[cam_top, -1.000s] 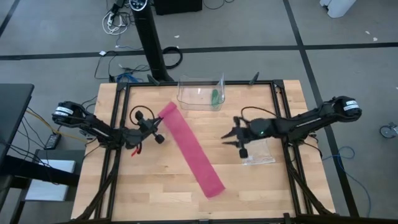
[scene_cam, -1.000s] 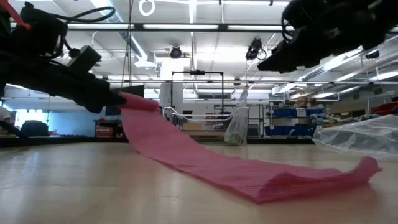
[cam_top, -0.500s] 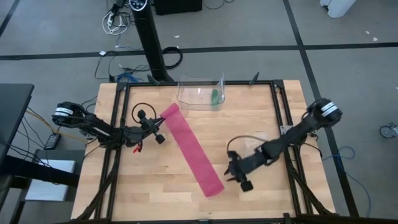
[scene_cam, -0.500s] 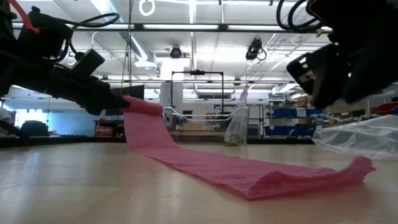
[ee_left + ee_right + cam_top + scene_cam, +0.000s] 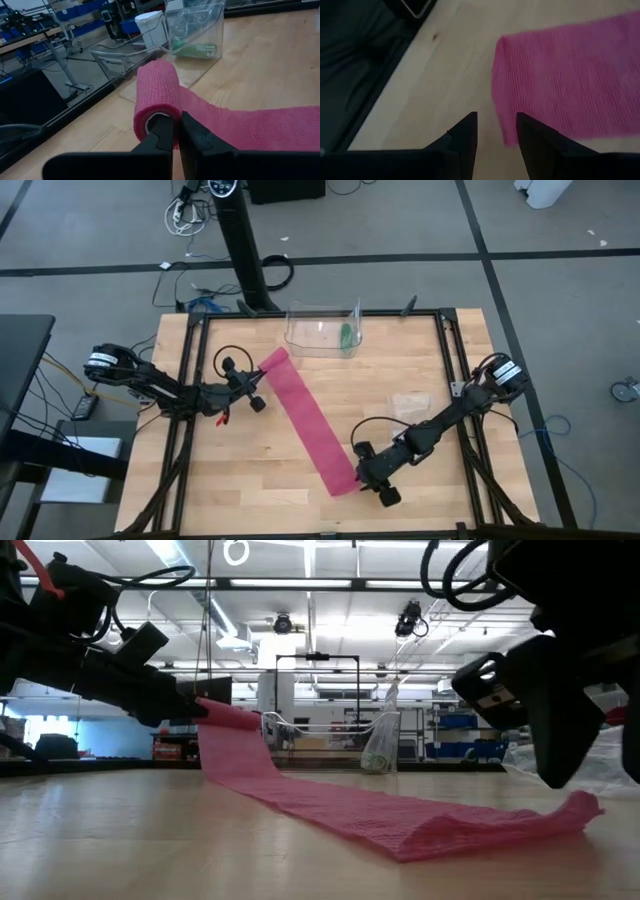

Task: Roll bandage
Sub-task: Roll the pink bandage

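Over on the left the left gripper point(image 5: 254, 390) sits clenched on the rolled start of the bandage point(image 5: 308, 423), its two fingers point(image 5: 161, 134) pinching the small pink roll just off the wood. From there the pink strip runs flat across the table point(image 5: 420, 365) on a slant, from far left toward the near middle, with the clear plastic bin point(image 5: 322, 330) and its small green item point(image 5: 344, 335) beyond it at the far edge. At the right the right gripper point(image 5: 371, 478) hovers just beside the strip's loose near end, fingers point(image 5: 464, 131) parted and holding nothing, and a clear flat plastic piece point(image 5: 409, 404) lies on the wood farther right.
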`<state>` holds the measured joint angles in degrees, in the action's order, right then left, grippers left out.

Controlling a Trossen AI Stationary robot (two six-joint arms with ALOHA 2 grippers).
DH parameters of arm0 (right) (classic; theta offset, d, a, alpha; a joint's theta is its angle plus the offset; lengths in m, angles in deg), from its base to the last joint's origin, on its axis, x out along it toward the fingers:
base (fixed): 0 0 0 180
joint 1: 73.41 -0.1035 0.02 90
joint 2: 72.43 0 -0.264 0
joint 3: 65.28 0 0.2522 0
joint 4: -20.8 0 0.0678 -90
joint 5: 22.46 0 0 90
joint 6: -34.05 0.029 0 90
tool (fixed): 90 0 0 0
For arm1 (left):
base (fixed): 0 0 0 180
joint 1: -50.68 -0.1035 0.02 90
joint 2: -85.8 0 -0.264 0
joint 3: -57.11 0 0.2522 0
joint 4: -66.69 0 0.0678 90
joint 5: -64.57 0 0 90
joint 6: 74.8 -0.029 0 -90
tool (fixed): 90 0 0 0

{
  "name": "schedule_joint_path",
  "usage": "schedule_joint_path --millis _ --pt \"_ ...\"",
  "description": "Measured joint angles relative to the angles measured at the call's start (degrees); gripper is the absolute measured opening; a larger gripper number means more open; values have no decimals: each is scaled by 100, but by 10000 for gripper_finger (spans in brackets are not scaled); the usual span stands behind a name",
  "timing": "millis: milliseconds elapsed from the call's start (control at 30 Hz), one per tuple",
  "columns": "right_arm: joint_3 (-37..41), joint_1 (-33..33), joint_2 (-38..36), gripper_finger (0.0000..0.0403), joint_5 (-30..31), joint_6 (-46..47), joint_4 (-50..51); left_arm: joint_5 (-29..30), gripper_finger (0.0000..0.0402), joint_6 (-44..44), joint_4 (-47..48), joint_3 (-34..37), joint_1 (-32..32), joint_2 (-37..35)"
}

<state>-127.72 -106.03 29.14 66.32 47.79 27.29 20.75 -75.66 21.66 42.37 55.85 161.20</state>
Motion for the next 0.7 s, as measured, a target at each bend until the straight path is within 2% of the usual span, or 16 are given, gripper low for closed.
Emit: schedule_joint_path --millis 533,700 --pt "12 202 197 117 -312 18 -90 9 15 25 171 1 -6 0" --pt "-3 212 439 106 -498 171 -483 0 15 22 214 -2 -28 0"
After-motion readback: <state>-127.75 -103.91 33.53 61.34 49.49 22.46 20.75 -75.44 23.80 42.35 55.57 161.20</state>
